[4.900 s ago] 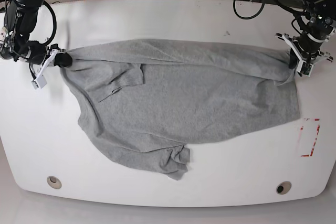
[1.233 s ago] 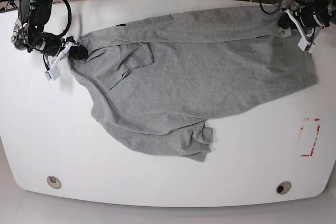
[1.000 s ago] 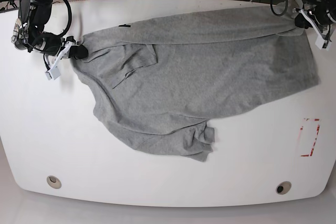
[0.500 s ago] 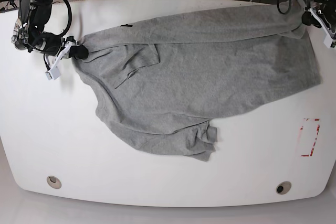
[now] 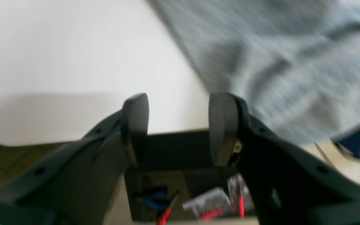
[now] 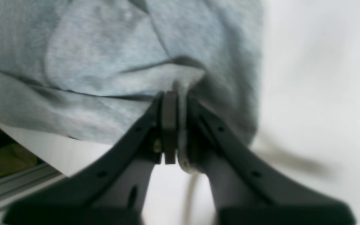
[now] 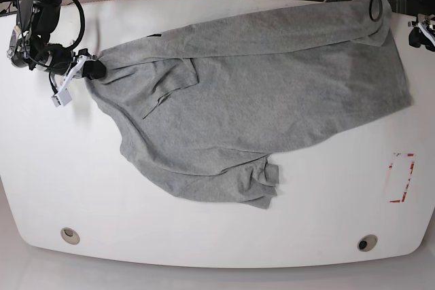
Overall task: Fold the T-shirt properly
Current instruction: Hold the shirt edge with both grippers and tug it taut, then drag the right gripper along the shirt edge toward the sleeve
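**Spreading the shirt: one corner let go, one held**

Left wrist view: my left pincer [image 5: 177,131] stands spread with nothing between its pads, off the edge of the table [image 5: 58,62]; the T-shirt [image 5: 277,62] lies beside it, not touching.

Right wrist view: my right pincer [image 6: 175,128] is pressed together on a fold of the shirt's edge.

Base view: the shirt [image 7: 265,93] lies spread but skewed across the table [image 7: 61,168], one sleeve bunched near the front. I judge it is not yet flat; next I need a fresh grip with the left.
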Controlling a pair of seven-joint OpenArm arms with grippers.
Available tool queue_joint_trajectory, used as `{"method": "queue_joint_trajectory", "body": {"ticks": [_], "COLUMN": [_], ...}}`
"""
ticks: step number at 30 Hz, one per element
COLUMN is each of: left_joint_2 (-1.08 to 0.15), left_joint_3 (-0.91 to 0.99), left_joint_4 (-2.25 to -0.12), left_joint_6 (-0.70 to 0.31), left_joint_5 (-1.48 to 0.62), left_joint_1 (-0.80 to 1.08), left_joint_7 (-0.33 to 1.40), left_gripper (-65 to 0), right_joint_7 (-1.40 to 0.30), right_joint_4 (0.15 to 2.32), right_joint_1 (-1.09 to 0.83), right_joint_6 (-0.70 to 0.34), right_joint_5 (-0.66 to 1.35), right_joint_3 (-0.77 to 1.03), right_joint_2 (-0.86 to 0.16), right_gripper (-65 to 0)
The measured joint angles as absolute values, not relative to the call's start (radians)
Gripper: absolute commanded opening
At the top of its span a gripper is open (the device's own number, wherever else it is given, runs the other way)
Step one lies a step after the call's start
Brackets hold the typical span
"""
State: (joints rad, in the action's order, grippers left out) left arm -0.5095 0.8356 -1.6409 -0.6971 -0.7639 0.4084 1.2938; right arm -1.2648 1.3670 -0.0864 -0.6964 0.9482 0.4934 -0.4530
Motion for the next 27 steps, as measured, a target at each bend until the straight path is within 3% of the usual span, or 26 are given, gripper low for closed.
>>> {"method": "queue_joint_trajectory", "body": {"ticks": [5, 12, 21, 27], "left_joint_2": [-0.508, -0.468, -0.353, -0.271], "left_joint_3": [0.914, 0.862, 0.769, 0.763], "left_joint_4": [-1.650, -1.796, -1.838, -1.837], "left_joint_6": [-0.696, -0.697, -0.697, -0.697], "left_joint_5": [-0.935, -1.134, -0.940, -0.663], "left_joint_1": [0.416, 0.473, 0.476, 0.471], "left_joint_7": [1.386, 1.367, 1.376, 1.378], "left_gripper": [-35.7, -35.7, -36.1, -36.1], "right_joint_7": [-1.260, -1.267, -1.266, -1.256], "right_joint_4": [1.475, 1.528, 1.589, 1.588], "right_joint_1": [-0.109, -0.121, -0.112, -0.060], "right_joint_6": [-0.697, -0.696, -0.696, -0.696], "right_joint_5": [0.968, 0.954, 0.947, 0.946], "right_joint_3": [0.491, 0.492, 0.490, 0.485], "right_joint_2": [-0.447, -0.442, -0.416, -0.416], "right_gripper": [-44.1, -42.8, -42.3, -28.7]}}
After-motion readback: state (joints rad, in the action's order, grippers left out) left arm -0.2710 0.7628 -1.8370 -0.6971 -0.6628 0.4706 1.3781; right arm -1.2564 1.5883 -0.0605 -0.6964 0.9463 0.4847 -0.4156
